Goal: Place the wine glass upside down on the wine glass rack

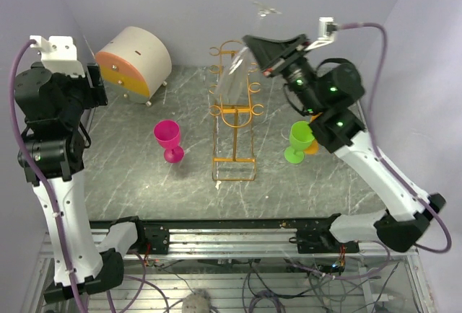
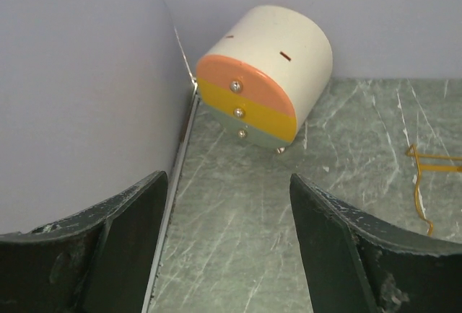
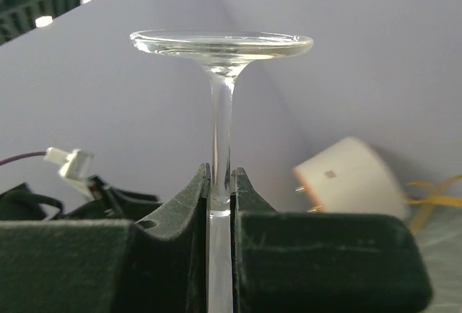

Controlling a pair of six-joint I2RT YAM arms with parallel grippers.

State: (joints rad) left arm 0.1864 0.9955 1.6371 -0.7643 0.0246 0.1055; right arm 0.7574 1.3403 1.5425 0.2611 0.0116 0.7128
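- Firstly, the grey marble-patterned table [image 1: 144, 190] fills the scene, with pale lilac walls around it.
- The left arm stands at the left side, and the left gripper [image 2: 225, 183] has its two dark jaws wide apart with nothing between them. It points at the far left corner of the table.
- The right arm reaches from the right side toward the far middle. The right gripper [image 3: 220, 183] is closed tight on the stem of the glass.
- The cream half-round cabinet with orange, yellow and pale green drawer fronts [image 2: 263, 78] stands in the far left corner, near the wall.
- The golden-orange wire wine glass rack [image 1: 234, 143] stands upright in the middle of the table, between the two arms.
- The clear wine glass [image 1: 234, 82] is held upside down in the air, tilted, with its round foot [image 3: 221, 42] on top and its bowl low at the upper part of the rack. Whether the bowl touches the wire cannot be told.
- The pink plastic goblet [image 1: 168, 140] stands upright to the left of the rack, apart from it.
- The green plastic goblet [image 1: 299, 140] stands upright to the right of the rack, beside the right arm.
- The orange cup [image 1: 313, 147] sits just behind the green one, mostly hidden.
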